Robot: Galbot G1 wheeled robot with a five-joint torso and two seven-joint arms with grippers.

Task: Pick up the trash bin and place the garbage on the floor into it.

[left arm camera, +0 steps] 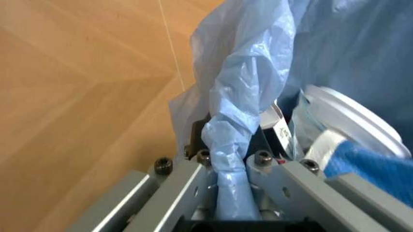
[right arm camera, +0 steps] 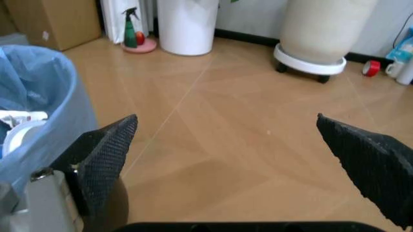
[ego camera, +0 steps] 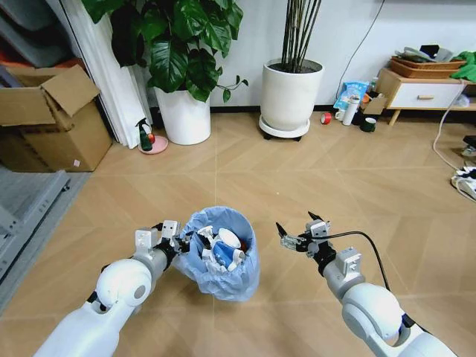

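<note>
Light-blue crinkled plastic lines the trash bin (ego camera: 221,256), which sits low at the head view's centre over the chevron wooden floor (ego camera: 297,171), with the garbage (ego camera: 222,249), white and blue pieces, piled inside. At the bin's nine o'clock the left tool (ego camera: 178,239) pinches the bag's rim (left arm camera: 233,145). At its three o'clock the right tool (ego camera: 296,227) hangs apart, its fingers (right arm camera: 106,154) spread wide.

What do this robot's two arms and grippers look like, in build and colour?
Both arms are glossy white with rounded joint shells and grey metal wrist blocks. The left gripper has pale silver metal fingers fixed with dark bolts. The right gripper has black pointed fingers with textured mesh-like pads, and a thin black cable loops from its wrist back along the arm.
</note>
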